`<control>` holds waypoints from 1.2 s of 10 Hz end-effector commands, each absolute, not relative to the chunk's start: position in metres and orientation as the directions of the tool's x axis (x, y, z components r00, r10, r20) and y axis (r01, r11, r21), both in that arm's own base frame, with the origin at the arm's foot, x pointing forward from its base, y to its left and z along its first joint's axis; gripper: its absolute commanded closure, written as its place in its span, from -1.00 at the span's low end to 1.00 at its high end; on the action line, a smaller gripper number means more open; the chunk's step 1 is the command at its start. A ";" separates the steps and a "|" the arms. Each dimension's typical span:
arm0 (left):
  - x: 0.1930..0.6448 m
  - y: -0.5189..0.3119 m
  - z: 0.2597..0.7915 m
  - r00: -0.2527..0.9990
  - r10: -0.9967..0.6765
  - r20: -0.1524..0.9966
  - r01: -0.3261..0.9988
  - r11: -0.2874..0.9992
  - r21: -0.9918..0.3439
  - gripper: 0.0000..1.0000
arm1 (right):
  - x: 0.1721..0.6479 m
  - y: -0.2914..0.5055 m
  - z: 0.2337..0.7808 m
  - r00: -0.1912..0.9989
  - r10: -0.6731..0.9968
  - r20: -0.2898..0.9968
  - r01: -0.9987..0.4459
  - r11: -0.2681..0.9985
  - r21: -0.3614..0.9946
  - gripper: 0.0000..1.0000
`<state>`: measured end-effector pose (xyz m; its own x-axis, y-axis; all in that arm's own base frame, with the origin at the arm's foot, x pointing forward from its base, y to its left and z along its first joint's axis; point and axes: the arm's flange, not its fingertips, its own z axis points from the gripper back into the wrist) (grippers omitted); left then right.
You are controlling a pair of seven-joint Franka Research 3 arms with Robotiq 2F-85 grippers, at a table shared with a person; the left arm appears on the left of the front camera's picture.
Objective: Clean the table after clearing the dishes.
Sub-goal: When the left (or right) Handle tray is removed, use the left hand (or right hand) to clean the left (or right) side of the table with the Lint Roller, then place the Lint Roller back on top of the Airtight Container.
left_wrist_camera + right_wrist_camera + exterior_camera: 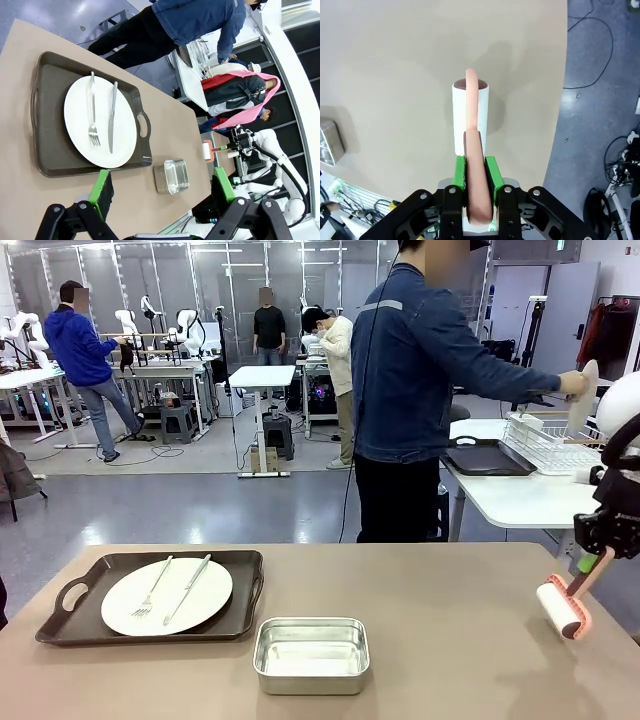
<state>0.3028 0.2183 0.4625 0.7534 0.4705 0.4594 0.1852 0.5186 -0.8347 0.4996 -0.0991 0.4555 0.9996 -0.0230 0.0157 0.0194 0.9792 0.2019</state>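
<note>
One plate [166, 596] sits on the counter [450, 640]
Left fingers [102, 187], wide apart, hang nearest the tray [90, 575]; right fingers [491, 172] squeeze the roller [562, 608] far to the right.

The tray [246, 581], plate [121, 616] on it, lies on the table [450, 625] left of the pan [311, 656].

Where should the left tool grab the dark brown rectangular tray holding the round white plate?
Grip the dark brown rectangular tray by the cut-out handle at its left end, coming down from above on the robot's left. That rim is a thin bar with a slot behind it, so one finger likely fits through; the round white plate covers the middle.
</note>
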 end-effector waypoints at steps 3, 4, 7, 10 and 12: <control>0.302 0.220 0.463 0.745 0.470 0.473 0.207 0.512 -0.834 -1.00 | 0.491 -0.079 0.500 0.999 -0.012 0.045 0.006 0.991 0.136 0.57; 0.302 0.220 0.463 0.745 0.470 0.473 0.207 0.512 -0.834 -1.00 | 0.492 -0.074 0.503 0.998 -0.014 0.056 0.005 0.988 0.153 0.57; 0.302 0.220 0.463 0.745 0.470 0.473 0.207 0.512 -0.834 -1.00 | 0.491 -0.089 0.496 0.998 0.006 0.063 -0.017 0.985 0.174 0.57; 0.302 0.220 0.463 0.745 0.470 0.473 0.207 0.512 -0.834 -1.00 | 0.491 -0.089 0.496 0.998 0.006 0.063 -0.017 0.985 0.174 0.57; 0.302 0.220 0.463 0.745 0.470 0.473 0.207 0.512 -0.834 -1.00 | 0.491 -0.089 0.496 0.998 0.006 0.063 -0.017 0.985 0.174 0.57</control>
<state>0.3028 0.2183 0.4625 0.7533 0.4705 0.4595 0.1852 0.5186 -0.8347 0.4925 -0.0893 0.4950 0.9986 0.0005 0.0538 -0.0098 0.9846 0.1744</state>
